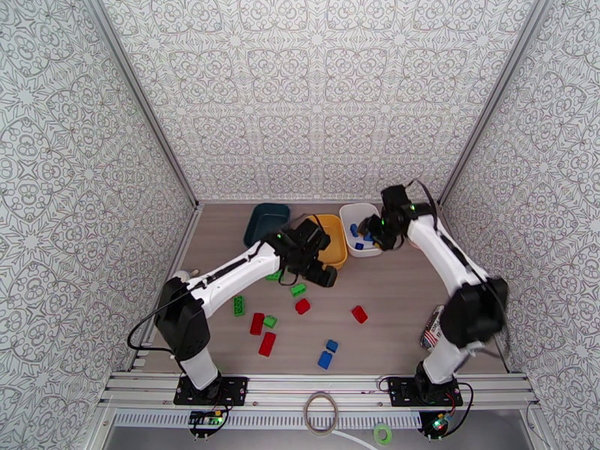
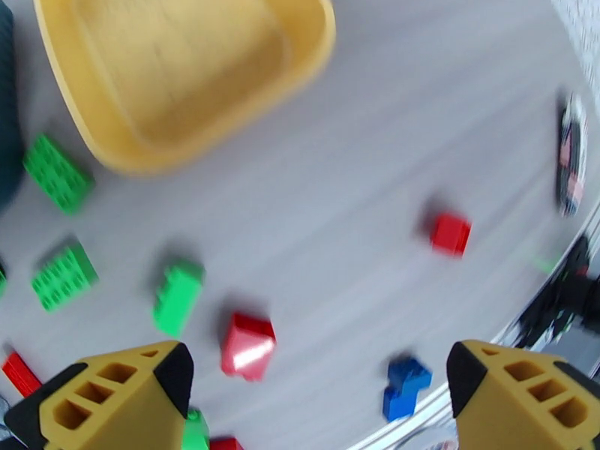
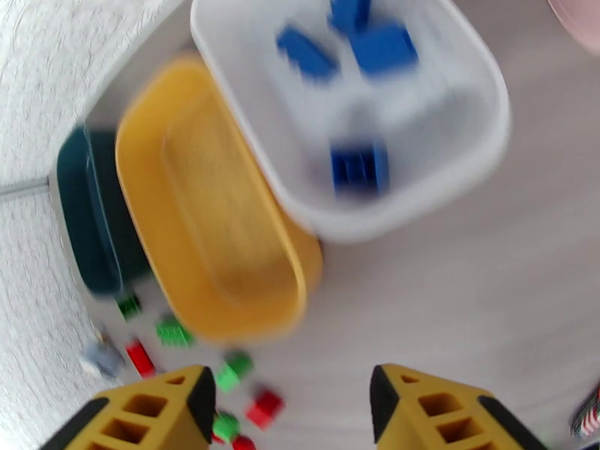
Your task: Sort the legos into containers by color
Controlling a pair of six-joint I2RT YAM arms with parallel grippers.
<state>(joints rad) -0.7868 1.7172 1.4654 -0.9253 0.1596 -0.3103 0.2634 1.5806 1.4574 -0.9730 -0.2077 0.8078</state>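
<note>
Since the only ones already in a bin are the blue bricks sitting in the white tub, I'd guess white is the blue bin. That would explain why the right jaws hang right over it, spread wide with nothing between them: looks like a drop-off spot, not a pickup. The left jaws are wide apart and empty too, up by the near edge of the yellow tub and looking down at the loose legos, so my read is that arm is lining up a red or green one. Those loose ones are scattered over the middle and front of the worktop, mostly reds and greens, plus a pair of blues near the front edge. Overhead gives you the layout, teal tub, yellow, white in a row at the back, but the left arm covers part of the yellow one. The left wrist camera fills that in: the yellow tub's floor is bare, and a red brick lies just ahead of the jaws with a green brick beside it. The right wrist camera, blurry as it is, lets you count about four blues inside the white tub.
</note>
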